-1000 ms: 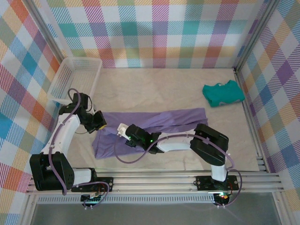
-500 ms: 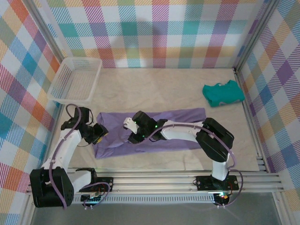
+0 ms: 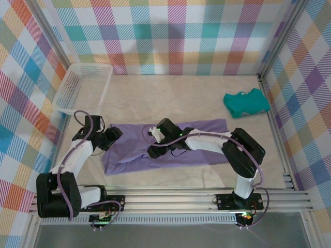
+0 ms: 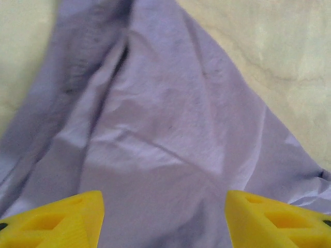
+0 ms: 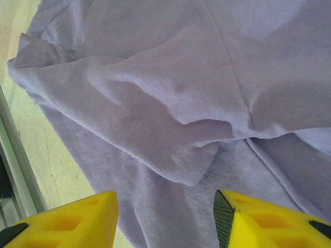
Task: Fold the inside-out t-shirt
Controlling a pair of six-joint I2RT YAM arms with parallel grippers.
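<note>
L gripper [image 4: 163, 222] hangs w/ its yellow fingers [image 4: 62, 222] apart, nothing between them, just over the cloth at the shirt's left end. R gripper [image 5: 165, 222] is the same: jaws apart, empty, over a raised fold near the middle of the garment. Below both lies the inside-out t-shirt [image 3: 129, 157], a long rumpled lavender band running left-right across the table [image 3: 181, 98] in front of the arm bases. It's well apart from the teal garment [image 3: 246, 103] at far right and the basket [image 3: 83, 88] at far left. We judge it light, limp and soft: no stiffness, so it will sag and drag from any pinch, and layers prob. cling together. Not fragile, not slippery. Best hold, we think, is an edge or corner, or the crest of a wrinkle. Flat spread cloth gives the fingers nothing to bite. Two grips set well apart should keep it from bunching.
</note>
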